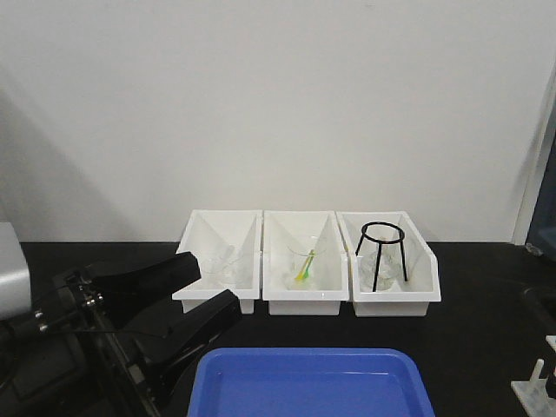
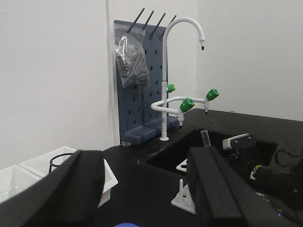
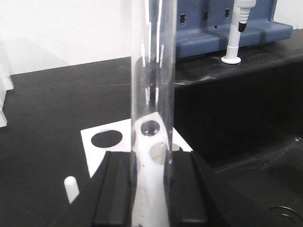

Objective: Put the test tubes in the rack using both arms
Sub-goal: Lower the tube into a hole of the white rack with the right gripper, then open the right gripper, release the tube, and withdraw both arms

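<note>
Test tube [image 3: 151, 85]: clear glass, upright, held by your right gripper [image 3: 150, 158] over the rack, near the worktop's front right corner. You could not tell whether its lower end sat in a hole.
Right gripper, grip: both black fingers [image 3: 113, 189] were pressed against the tube, one on each side.
Rack [image 3: 92, 156]: white, its top plate pierced with round holes. It stood on the black worktop [image 3: 47, 104], just beside the sink [image 2: 161, 156].
Peg [image 3: 71, 187]: white, upright, at the rack's left.
Left gripper [image 1: 208, 285]: over the worktop's front left corner. Your fingers there were spread wide, with nothing between them.
Bins [image 1: 304, 304]: three, white, in a row along the worktop's back edge. The left one held clear glassware too blurred to itemise.
Tripod [image 1: 382, 252]: black wire, standing in the right-hand bin.
Tray [image 1: 308, 382]: blue, at the middle of the worktop's front edge.
Tap [image 2: 182, 71]: white swan-neck with green knobs, at the sink's far edge.
Pegboard [image 2: 139, 94]: blue-grey, just behind the tap, with a clear bag hanging from it.
</note>
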Controlling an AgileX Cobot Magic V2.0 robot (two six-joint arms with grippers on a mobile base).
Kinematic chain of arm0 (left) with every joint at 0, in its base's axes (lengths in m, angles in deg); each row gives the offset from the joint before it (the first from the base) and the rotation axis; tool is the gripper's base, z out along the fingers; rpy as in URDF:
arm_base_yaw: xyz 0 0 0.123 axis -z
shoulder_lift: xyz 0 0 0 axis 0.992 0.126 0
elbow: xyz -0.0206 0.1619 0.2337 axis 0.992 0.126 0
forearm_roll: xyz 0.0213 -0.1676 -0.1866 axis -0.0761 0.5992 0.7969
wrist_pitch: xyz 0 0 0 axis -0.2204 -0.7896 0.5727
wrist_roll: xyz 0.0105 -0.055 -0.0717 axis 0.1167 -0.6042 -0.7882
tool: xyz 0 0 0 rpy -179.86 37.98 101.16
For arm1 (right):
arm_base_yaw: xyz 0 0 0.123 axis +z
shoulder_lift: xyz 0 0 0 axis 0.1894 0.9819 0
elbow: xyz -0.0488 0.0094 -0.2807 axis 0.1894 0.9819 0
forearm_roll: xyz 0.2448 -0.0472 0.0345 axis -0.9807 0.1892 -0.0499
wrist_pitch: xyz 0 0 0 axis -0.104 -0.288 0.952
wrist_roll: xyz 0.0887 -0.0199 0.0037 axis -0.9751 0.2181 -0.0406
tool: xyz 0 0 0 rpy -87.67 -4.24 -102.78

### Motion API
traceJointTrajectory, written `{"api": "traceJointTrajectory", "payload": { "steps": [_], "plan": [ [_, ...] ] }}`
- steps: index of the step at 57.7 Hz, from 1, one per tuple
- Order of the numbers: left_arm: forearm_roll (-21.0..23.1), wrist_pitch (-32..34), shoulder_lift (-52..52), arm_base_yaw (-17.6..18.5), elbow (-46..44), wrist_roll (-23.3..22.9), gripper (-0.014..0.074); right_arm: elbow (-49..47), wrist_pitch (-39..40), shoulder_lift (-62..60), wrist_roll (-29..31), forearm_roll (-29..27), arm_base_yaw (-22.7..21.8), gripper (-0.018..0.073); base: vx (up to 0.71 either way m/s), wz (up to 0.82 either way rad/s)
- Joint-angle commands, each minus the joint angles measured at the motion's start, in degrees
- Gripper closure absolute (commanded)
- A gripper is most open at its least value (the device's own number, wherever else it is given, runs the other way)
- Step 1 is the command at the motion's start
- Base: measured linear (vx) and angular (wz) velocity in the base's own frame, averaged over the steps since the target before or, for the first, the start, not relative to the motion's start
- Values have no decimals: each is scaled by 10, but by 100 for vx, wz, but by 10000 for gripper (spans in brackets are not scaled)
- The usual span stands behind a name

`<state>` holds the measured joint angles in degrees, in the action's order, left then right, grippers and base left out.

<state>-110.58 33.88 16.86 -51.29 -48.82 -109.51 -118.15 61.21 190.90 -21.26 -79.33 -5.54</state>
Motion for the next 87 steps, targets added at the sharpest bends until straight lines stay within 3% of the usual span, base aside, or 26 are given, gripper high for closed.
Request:
{"api": "traceJointTrajectory", "payload": {
  "steps": [1, 52, 70, 87],
  "plan": [
    [21, 34, -13, 4, -17, 1, 115, -12, 50, -18, 5, 4, -3, 344, 0, 0],
    [21, 34, -13, 4, -17, 1, 115, -12, 50, -18, 5, 5, -3, 284, 0, 0],
    [21, 34, -13, 4, -17, 1, 115, -12, 50, -18, 5, 4, -3, 197, 0, 0],
    [21, 34, -13, 4, -17, 1, 115, -12, 65, -18, 5, 4, -3, 197, 0, 0]
  ]
}}
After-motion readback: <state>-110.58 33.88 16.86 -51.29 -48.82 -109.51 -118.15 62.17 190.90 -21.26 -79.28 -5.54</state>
